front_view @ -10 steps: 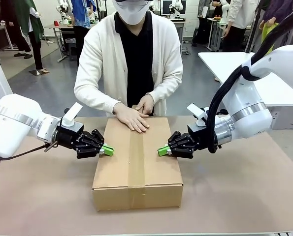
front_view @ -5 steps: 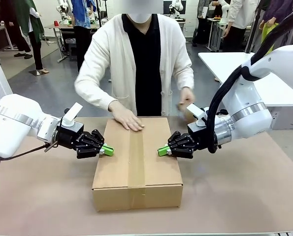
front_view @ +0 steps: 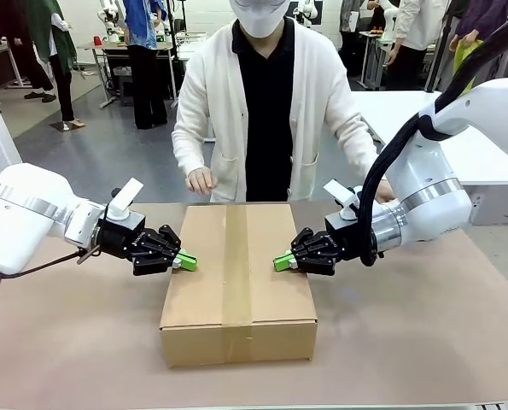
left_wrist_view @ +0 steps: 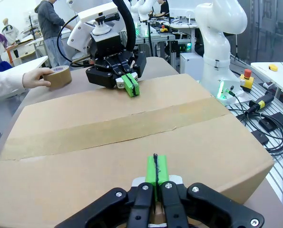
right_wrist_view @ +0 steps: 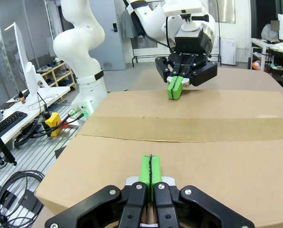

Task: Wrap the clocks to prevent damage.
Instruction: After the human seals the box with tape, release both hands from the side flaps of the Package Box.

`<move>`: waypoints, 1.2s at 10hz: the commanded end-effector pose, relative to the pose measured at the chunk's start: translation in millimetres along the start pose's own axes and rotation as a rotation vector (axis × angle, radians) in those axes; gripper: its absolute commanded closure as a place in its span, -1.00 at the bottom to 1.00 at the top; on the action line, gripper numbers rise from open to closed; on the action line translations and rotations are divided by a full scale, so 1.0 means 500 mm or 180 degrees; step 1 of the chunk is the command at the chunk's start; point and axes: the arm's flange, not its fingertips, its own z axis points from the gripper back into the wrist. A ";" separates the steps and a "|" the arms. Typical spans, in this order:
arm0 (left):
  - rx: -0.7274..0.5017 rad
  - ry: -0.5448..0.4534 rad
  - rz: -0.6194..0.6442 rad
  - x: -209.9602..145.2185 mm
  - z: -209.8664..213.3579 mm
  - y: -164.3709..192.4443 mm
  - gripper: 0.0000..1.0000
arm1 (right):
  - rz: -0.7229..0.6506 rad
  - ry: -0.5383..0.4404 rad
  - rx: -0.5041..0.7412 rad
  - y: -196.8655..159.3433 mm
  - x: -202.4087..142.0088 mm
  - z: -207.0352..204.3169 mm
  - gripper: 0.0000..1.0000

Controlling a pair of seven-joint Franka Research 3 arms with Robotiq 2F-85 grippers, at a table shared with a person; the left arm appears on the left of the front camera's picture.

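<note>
**Inspector:** Position of the task item?

**Assistant:** The sealed brown cardboard box (front_view: 237,282), a strip of brown tape down its top seam, sits at the centre of the front view on the tan table (front_view: 424,342). The clocks are presumably inside; nothing of them is visible.

**Inspector:** Grippers?

**Assistant:** The left gripper (front_view: 188,260) presses its green tips on the box's left top edge, fingers together, holding nothing. The right gripper (front_view: 281,261) mirrors it on the right edge, likewise closed and empty.

**Inspector:** What has changed?

**Assistant:** The person has lifted both hands off the lid. One hand (front_view: 201,180) now hovers beyond the box, upper centre. The other rests on a roll of brown packing tape (left_wrist_view: 58,76), upper left of the left wrist view.

**Inspector:** Meaning?

**Assistant:** In my judgement, the taping looks complete; the grippers' steadying hold may soon be unnecessary.
</note>
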 end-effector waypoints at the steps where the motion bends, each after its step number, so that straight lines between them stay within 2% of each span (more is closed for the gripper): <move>1: 0.0008 0.0026 -0.0008 -0.003 -0.003 -0.001 0.99 | -0.0020 0.0040 -0.0026 0.000 -0.009 -0.003 0.98; 4: 0.0000 0.0000 0.0000 0.000 0.000 0.000 0.99 | 0.0000 0.0000 0.0000 0.000 0.000 0.000 0.98; 5: -0.0254 0.0020 -0.0028 0.025 0.034 -0.010 0.99 | 0.0268 0.0336 0.0162 0.022 0.039 0.033 0.98; 7: -0.0305 0.0105 -0.0217 0.162 0.131 -0.027 0.99 | 0.0383 0.0607 0.0041 0.068 0.181 0.103 0.98; 8: -0.0299 0.0261 -0.0202 0.244 0.177 -0.031 0.99 | 0.0335 0.0858 0.0049 0.096 0.259 0.129 0.98; 9: -0.0193 0.0443 -0.0140 0.312 0.216 -0.057 0.99 | 0.0322 0.1080 -0.0127 0.133 0.333 0.165 0.98; 10: -0.0069 0.0637 0.0088 0.352 0.252 -0.076 0.99 | 0.0214 0.1212 -0.0239 0.160 0.380 0.200 0.98; 12: 0.0313 0.1100 0.0514 0.434 0.323 -0.086 0.99 | -0.0069 0.1522 -0.0731 0.193 0.448 0.270 0.98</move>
